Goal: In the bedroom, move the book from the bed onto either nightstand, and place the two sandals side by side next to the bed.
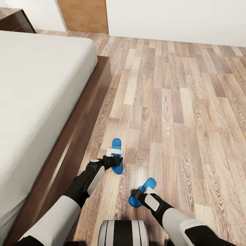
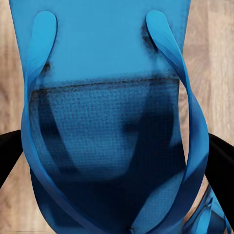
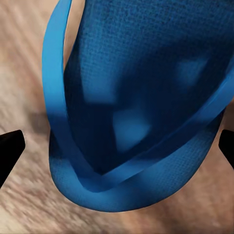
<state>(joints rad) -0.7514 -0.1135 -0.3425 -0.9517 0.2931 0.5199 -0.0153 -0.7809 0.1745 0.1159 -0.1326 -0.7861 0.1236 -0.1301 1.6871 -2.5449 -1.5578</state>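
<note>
One bright blue sandal lies on the wood floor beside the bed [image 1: 99, 89]; the other is held up in my left gripper. My left gripper [image 1: 114, 158] is closed on the farther sandal [image 1: 118, 143], holding it above the floor, and that sandal [image 2: 107, 122] lies between its black fingers [image 2: 9, 158]. Nearer my base, the right gripper [image 1: 140, 194] hangs open over the other sandal [image 1: 149, 184]. In the right wrist view this sandal [image 3: 141, 107] lies between the fingertips [image 3: 9, 146], with floor showing beside it. A dark nightstand [image 1: 15, 19] stands beyond the bed's far corner. The book is out of view.
The bed's dark wooden frame [image 1: 73, 136] runs along the left, close to my left arm. Open plank floor [image 1: 191, 112] spreads to the right as far as the white wall. A wooden door panel [image 1: 83, 15] is at the back. My base [image 1: 123, 233] is at the bottom.
</note>
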